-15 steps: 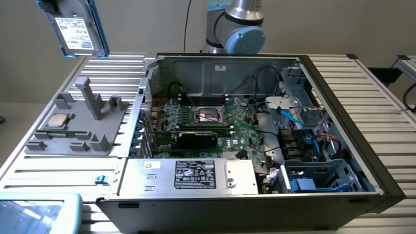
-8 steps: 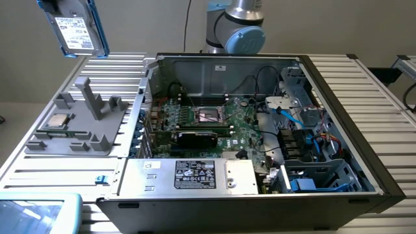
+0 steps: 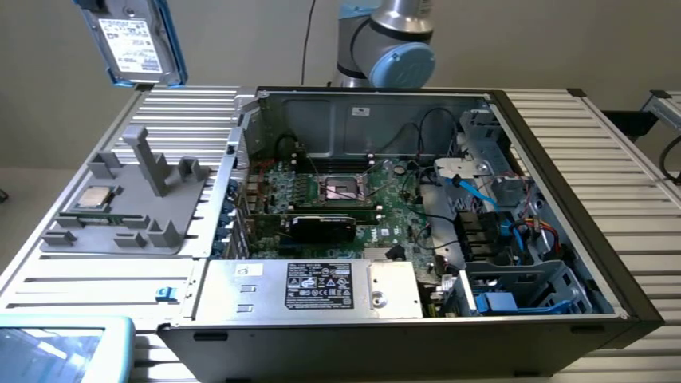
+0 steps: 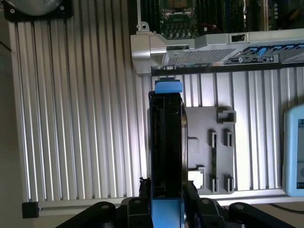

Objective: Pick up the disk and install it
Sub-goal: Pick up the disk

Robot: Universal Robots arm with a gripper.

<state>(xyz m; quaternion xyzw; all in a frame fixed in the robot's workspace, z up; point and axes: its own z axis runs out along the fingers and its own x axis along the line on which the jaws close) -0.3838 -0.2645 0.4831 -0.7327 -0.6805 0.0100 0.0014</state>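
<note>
The disk (image 3: 136,40), a silver-grey drive with a white printed label in a bright blue carrier, hangs in the air at the exterior view's far upper left, above the ribbed table and the grey fixture. In the wrist view the disk (image 4: 166,142) shows edge-on as a dark slab with a blue tab at its far end. My gripper (image 4: 167,202) is shut on its near end, with one black finger (image 4: 143,190) on each side of the blue carrier. The disk is well clear of the computer case (image 3: 553,191).
The open computer case has its motherboard (image 3: 340,199), power supply (image 3: 319,287) and a drive cage (image 3: 521,291) with blue parts exposed. A grey fixture (image 3: 127,207) on the exterior view's left carries a small square processor chip (image 3: 96,197). A light-blue device (image 3: 59,351) lies at the front left corner.
</note>
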